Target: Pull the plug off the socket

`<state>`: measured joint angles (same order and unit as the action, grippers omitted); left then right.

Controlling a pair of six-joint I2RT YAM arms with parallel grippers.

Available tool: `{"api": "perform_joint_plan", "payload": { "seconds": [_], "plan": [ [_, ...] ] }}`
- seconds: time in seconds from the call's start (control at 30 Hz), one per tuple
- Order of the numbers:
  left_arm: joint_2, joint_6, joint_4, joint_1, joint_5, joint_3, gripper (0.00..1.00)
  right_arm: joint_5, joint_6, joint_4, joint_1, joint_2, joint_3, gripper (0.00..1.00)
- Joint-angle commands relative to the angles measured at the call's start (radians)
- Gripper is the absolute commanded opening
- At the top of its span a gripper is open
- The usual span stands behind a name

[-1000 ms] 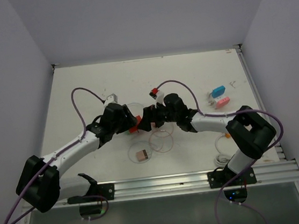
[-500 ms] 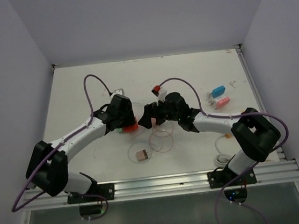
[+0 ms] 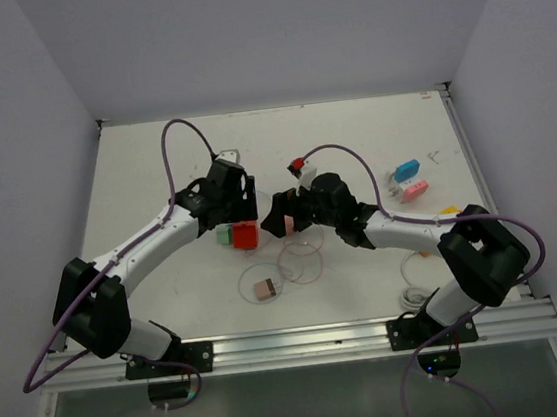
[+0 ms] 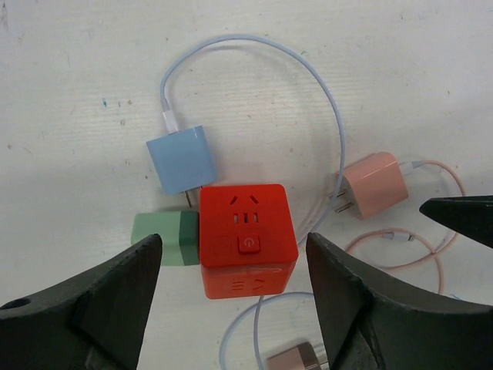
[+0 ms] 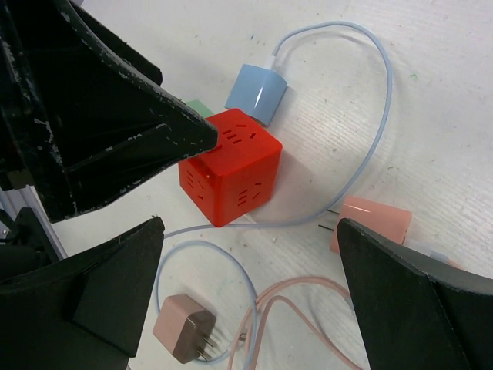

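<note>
The red socket cube (image 3: 244,235) rests near the middle of the bench, about midway between the left and right edges. A blue plug (image 4: 181,160) sits at its far face and a green plug (image 4: 163,239) at the face toward the left edge. A pink plug (image 4: 373,185) lies apart from the cube, prongs bare. The left tool (image 4: 233,245) is spread wide over the cube, gripping nothing. The right tool (image 5: 250,225) is also wide open and empty.

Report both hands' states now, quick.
Left hand: open, holding nothing.
Right hand: open, holding nothing.
</note>
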<state>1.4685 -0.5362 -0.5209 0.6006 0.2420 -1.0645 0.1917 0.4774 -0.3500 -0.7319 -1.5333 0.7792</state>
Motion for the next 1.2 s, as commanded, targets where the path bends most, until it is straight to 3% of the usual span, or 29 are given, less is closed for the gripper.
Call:
{"api": "perform_joint_plan", "payload": {
  "seconds": [0.0,0.2,0.63,0.73,1.17],
  "plan": [
    [0.010,0.079,-0.030,-0.004,-0.009,-0.051,0.82,-0.031,-0.019,-0.007,0.005,0.041,-0.006,0.99],
    [-0.017,0.264,-0.045,-0.005,-0.036,-0.072,0.99,-0.058,-0.025,0.005,0.012,0.093,-0.029,0.99],
    [-0.002,0.393,-0.074,-0.004,-0.181,-0.071,0.98,-0.189,-0.053,0.052,0.019,0.251,-0.130,0.99],
    [-0.013,0.485,-0.061,0.005,-0.207,-0.057,0.98,-0.219,-0.060,0.057,0.019,0.275,-0.149,0.99],
    [0.015,0.732,-0.011,0.206,0.008,0.031,0.97,-0.386,-0.020,0.046,0.068,0.421,-0.253,0.99]
  ]
}}
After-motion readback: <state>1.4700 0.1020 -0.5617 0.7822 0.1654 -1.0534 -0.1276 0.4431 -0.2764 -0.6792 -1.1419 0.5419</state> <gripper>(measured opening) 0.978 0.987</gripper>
